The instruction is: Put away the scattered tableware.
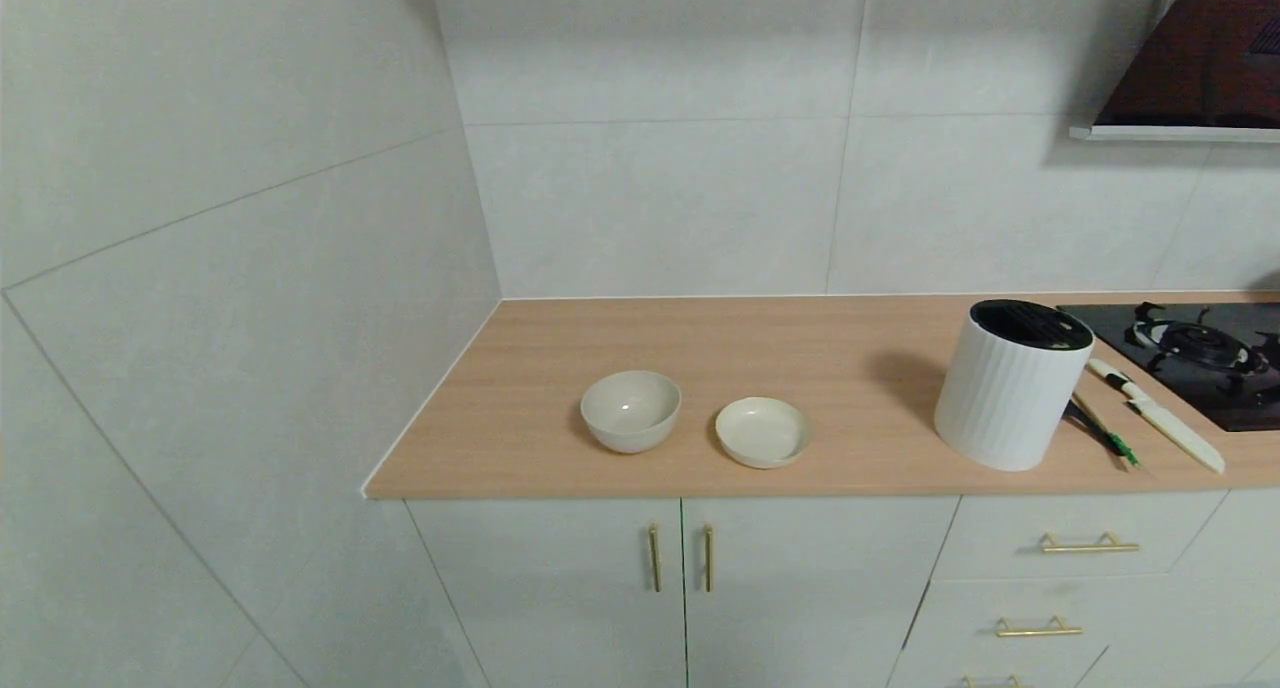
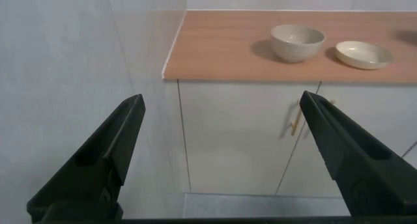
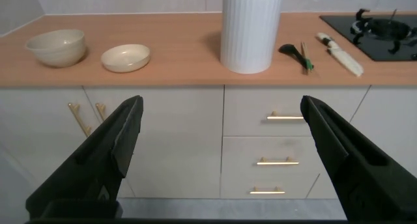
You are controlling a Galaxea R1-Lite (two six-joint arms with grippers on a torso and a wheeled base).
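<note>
left pincer (image 2: 221, 99), right pincer (image 3: 221, 100) open | bowl (image 2: 298, 42), dish (image 2: 363, 54) on tabletop (image 2: 221, 48), well beyond both | right wrist view adds knife (image 3: 339, 53)

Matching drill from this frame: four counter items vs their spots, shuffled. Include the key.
Items
1. deep bowl
2. shallow dish
3. ribbed white holder
4. knife

Places
A. lying flat next to the stove
B. farthest from the stove
C. upright, between dish and knife
D. between bowl and holder

Pairs: 1-B, 2-D, 3-C, 4-A
</note>
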